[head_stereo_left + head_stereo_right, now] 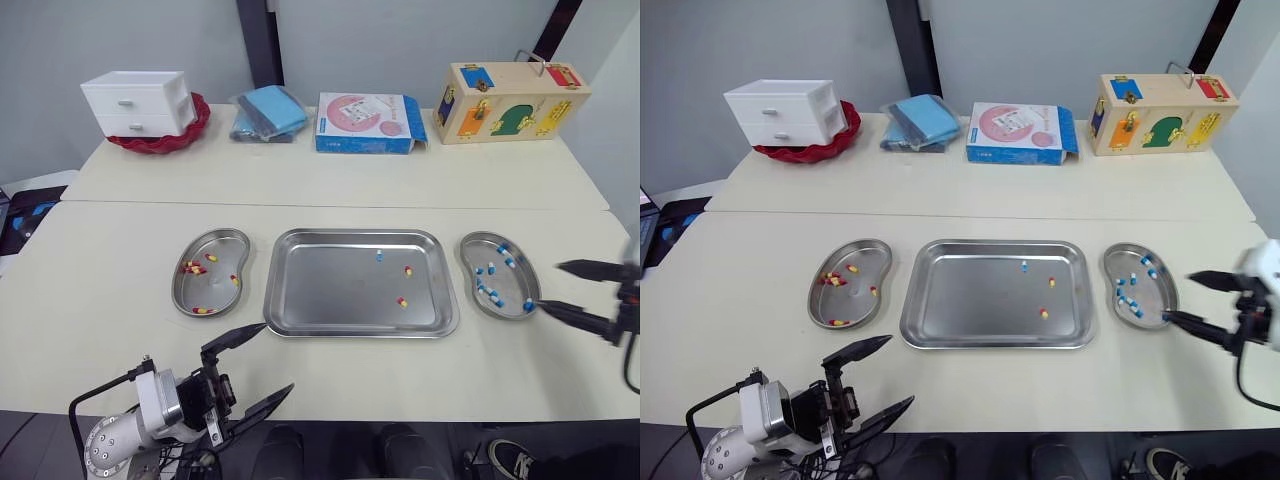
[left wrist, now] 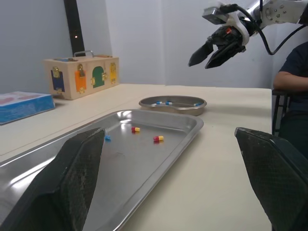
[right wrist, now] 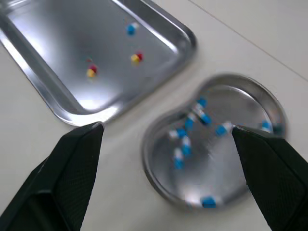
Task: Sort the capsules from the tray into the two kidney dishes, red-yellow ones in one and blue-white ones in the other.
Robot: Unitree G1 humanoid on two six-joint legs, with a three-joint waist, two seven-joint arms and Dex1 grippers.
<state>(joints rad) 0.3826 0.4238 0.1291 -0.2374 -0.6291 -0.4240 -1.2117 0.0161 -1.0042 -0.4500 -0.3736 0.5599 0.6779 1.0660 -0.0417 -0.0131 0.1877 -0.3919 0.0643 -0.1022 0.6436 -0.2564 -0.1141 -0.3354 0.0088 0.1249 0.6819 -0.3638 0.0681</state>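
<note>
Left gripper: low, close in, fingers spread wide.
Right gripper: raised, out to the side, pointing inward (fingers apart too).

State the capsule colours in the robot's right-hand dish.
Blue and white capsules, best in the right wrist view.

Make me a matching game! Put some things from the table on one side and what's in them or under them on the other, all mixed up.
Things:
1. left kidney dish
2. right kidney dish
3. tray
4. white drawers

Clues:
A. sits in a red basket
B. blue-white capsules only
C. both kinds of capsule
D. red-yellow capsules only

Pairs: 1-D, 2-B, 3-C, 4-A.
</note>
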